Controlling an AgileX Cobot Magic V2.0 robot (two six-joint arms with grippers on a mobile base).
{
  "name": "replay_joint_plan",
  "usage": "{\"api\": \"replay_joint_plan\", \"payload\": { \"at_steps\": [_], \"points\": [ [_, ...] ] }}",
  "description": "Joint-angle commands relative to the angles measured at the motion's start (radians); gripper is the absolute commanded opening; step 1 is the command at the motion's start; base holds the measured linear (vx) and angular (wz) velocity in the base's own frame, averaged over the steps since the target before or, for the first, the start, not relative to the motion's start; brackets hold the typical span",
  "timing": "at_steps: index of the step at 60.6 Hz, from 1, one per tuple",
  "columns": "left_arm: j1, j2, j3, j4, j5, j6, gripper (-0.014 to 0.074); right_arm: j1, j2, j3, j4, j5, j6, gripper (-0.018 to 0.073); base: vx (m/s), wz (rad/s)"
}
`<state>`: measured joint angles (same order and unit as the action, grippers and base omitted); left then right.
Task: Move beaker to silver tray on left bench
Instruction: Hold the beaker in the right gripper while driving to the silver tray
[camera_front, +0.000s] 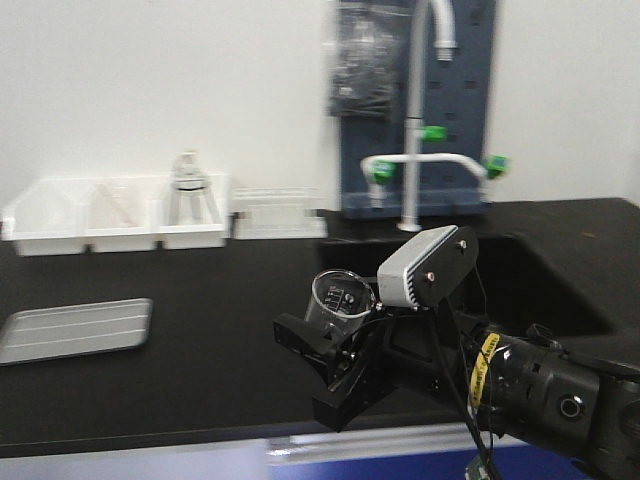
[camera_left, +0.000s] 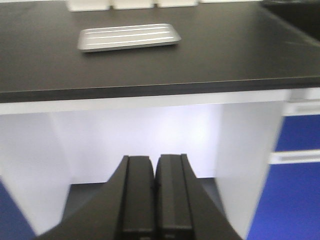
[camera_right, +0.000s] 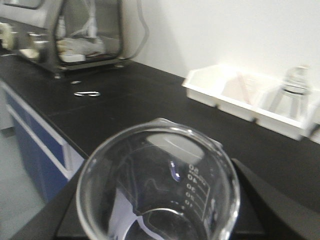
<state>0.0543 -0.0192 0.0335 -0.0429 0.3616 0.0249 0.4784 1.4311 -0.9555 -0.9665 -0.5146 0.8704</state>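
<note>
beaker (camera_front: 340, 298), apparently within right gripper (camera_right: 165, 210)

White plastic compartmented bins (camera_front: 120, 240) sit at ten o'clock in the front view. A tripod with a small glass vessel on top stands in their rightmost compartment. At their three o'clock lies a clear plastic test tube rack (camera_front: 275, 212). At one o'clock, a grey gooseneck tap with green handles (camera_front: 412, 100) rises before a dark blue pegboard panel (camera_front: 465, 100).

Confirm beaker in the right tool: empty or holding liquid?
Empty. The beaker, gripped by the right tool, shows clear glass down to its base in the wrist view, no liquid line.
</note>
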Motion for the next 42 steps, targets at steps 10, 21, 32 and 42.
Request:
{"api": "replay_joint_plan", "payload": {
  "at_steps": [10, 21, 32, 42],
  "points": [
    [0.0, -0.008, 0.019, -0.007, -0.079, 0.0, 0.0001, -0.002, -0.036, -0.034, 0.028, -0.049, 0.002, 0.0044, 0.22, 0.79],
    [0.0, -0.008, 0.019, -0.007, -0.079, 0.0, 0.0001, -0.002, -0.036, -0.034, 0.028, -0.048, 0.002, 0.0044, 0.22, 0.6],
    [0.0, -0.008, 0.019, -0.007, -0.079, 0.0, 0.0001, -0.002, -0.036, -0.034, 0.028, -0.048, 0.002, 0.0044, 0.22, 0.38],
    [0.0, -0.008, 0.019, -0.007, -0.079, 0.0, 0.0001, -0.002, -0.036, -0.034, 0.028, -0.048, 0.002, 0.0044, 0.24, 0.2]
  ]
}}
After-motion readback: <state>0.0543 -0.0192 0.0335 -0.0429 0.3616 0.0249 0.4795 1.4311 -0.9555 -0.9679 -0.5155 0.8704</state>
